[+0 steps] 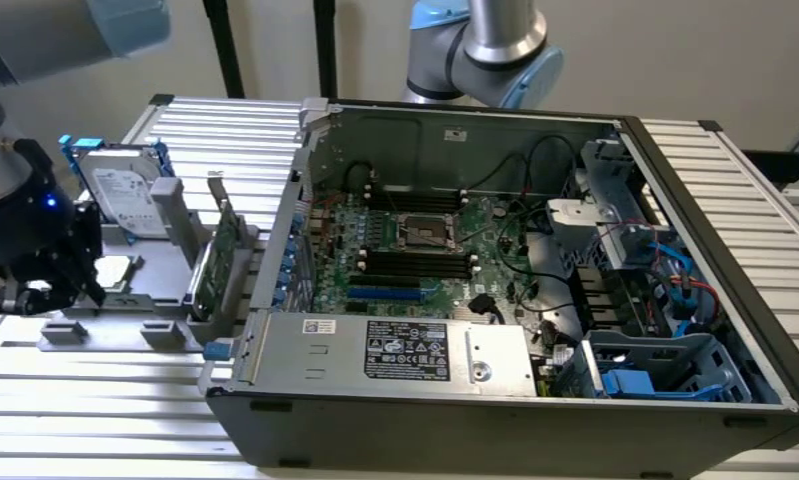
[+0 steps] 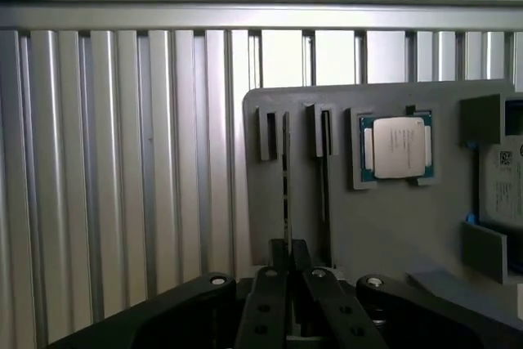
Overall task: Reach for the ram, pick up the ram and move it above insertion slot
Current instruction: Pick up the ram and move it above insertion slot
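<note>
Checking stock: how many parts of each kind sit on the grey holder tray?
Silver hard drive: 1
Green card with metal bracket: 1
Square silver-lidded processor chip: 1
Long thin ram stick: 0
Total: 3

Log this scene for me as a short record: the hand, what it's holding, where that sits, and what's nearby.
hand: closed on the thin edge of the memory stick
memory stick: on edge above the gray holder
nearby: processor chip lying flat in the same holder
computer case: open, to the exterior view's right of the holder
</note>
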Tool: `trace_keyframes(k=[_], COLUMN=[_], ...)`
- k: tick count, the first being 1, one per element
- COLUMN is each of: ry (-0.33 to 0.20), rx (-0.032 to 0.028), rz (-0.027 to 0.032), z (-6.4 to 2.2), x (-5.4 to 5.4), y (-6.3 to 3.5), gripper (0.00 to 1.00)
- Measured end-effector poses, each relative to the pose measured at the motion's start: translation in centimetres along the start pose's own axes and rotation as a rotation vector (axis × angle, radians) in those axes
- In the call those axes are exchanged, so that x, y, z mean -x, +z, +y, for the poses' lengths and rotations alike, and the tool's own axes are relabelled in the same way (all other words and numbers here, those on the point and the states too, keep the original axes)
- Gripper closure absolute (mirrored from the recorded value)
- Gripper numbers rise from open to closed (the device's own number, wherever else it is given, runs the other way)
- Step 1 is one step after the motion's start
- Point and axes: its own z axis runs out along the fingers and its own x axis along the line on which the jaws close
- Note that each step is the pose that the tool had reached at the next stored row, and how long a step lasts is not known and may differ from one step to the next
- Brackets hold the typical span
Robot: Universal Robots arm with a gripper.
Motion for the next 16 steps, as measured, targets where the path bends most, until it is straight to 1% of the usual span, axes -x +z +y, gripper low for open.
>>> trace_keyframes(k=[3,7,10,16], ry=[0.0,-0.001,-0.002,-0.004], rx=[-0.0001,0.0002,0.0005,0.001], rz=[-0.0007,-0.0036,-0.0087,-0.0213], z=[-0.66,-2.05,-3.21,-5.61], x=[0.1,0.1,0.1,0.1], y=[-1.36,-3.26,-4.65,-7.47], gripper=[0.86,0.86,0.86,0.86])
